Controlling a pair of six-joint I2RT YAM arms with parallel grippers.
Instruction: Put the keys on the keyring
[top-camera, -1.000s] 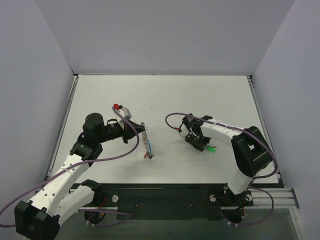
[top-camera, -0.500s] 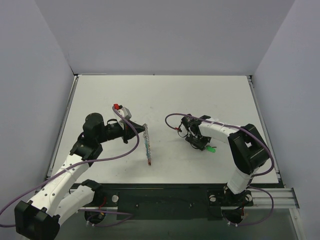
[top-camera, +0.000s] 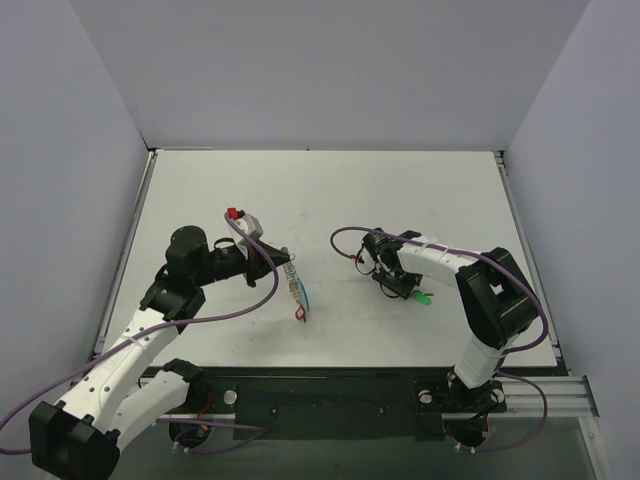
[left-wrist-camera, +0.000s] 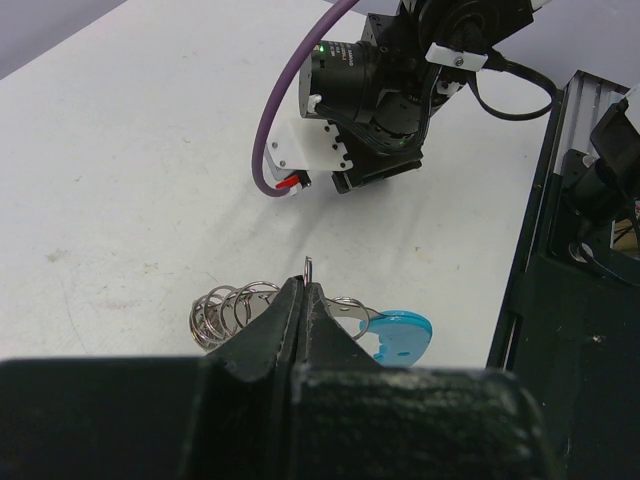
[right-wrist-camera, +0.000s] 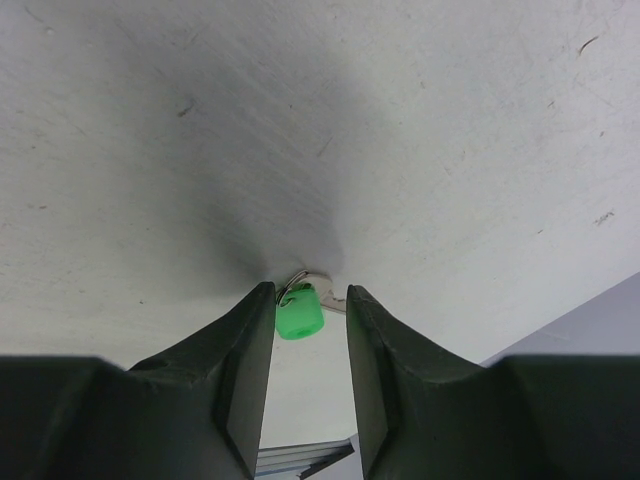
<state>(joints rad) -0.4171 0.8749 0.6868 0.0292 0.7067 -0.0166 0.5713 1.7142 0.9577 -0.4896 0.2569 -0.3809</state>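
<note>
Plainly, the coming move turns on the green key (right-wrist-camera: 298, 320), and the right arm is the one placed for it. In the right wrist view the right tool (right-wrist-camera: 308, 295) straddles the key. Its jaws are narrowly parted, one finger close against the green head and a sliver of gap on the other side. It does not yet look clamped. The key's long axis runs along the fingers, with the green head toward the camera and the metal end toward the tips, so closing would pinch across the head's width. From above, the key (top-camera: 424, 298) lies on the worktop (top-camera: 330, 190) just beside that tool (top-camera: 406, 290), on the side toward the robot's right.

The left tool (left-wrist-camera: 305, 300) is closed tight on the keyring (left-wrist-camera: 232, 312), gripping the wire at the top end of the silvery coils, away from the blue tag (left-wrist-camera: 400, 335). From above, the keyring (top-camera: 292, 285) trails from the left tool (top-camera: 272, 263) toward the near edge. I cannot tell whether its lower end rests on the worktop.

Key and keyring are well apart, the keyring to the robot's left of the key. My judgement is that the grasp on the key comes first. The key would then have to travel leftward to meet the held keyring.
</note>
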